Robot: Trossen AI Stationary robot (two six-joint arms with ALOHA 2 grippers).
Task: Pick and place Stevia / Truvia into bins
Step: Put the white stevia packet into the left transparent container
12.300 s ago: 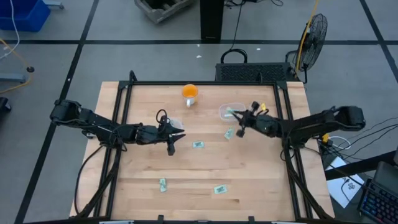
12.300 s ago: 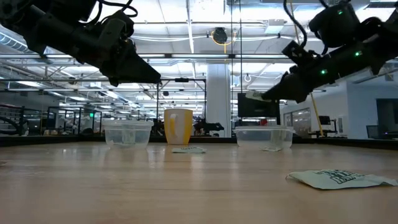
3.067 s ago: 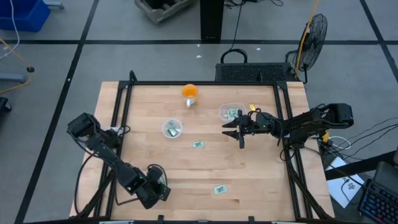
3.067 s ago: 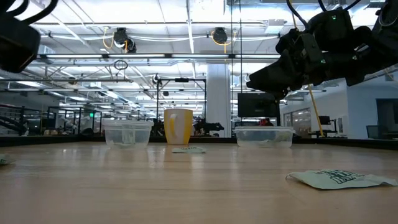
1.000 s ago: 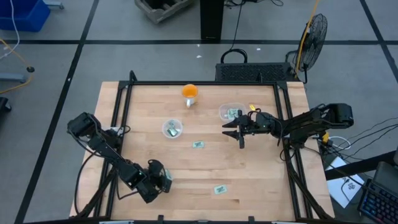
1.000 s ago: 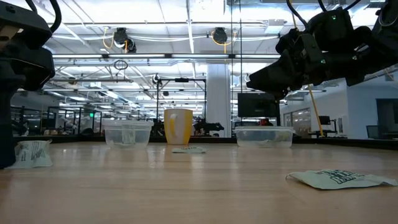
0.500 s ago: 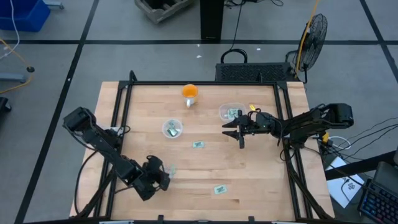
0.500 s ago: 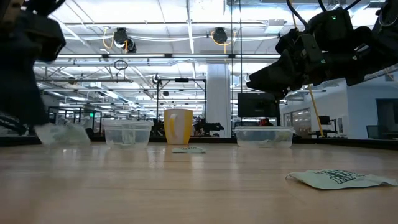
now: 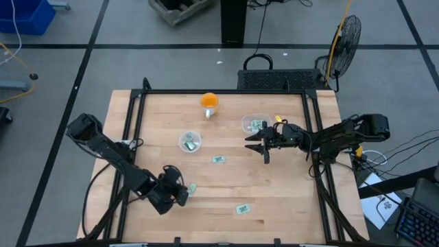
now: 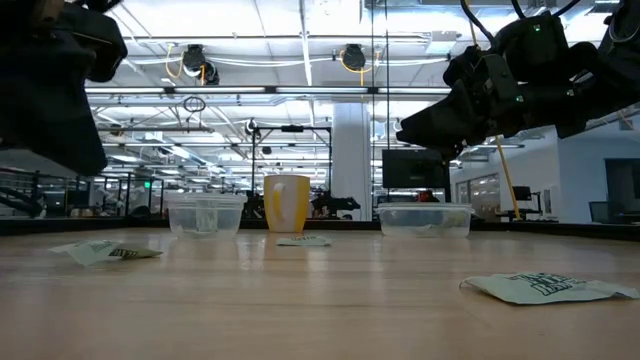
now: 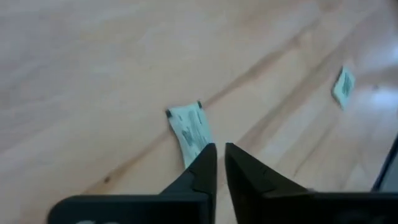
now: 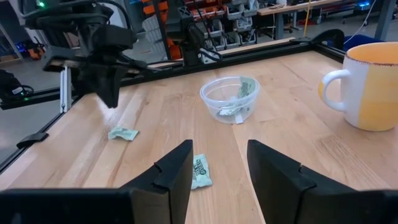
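A green-and-white sachet [image 11: 191, 130] lies flat on the table just beyond my left gripper [image 11: 220, 155], which is shut and empty above it, near the table's near left [image 9: 180, 195]. The low view shows this sachet [image 10: 105, 252] on the wood, apart from the gripper. Two more sachets [image 9: 219, 159] [image 9: 242, 208] lie loose on the table. The round clear bin [image 9: 190, 142] and the rounded-rectangular bin [image 9: 256, 123] each hold sachets. My right gripper [image 9: 259, 146] hovers open and empty next to the rectangular bin.
An orange mug [image 9: 209, 103] stands at the far middle of the table. A black frame rail [image 9: 219, 92] runs round the table. Bare wood [image 9: 288, 192] lies at the near right.
My left gripper has gone up and a little toward the table's far and right edges. The sachet it held went up with it, then came free. It now lies flat on the table below the gripper.
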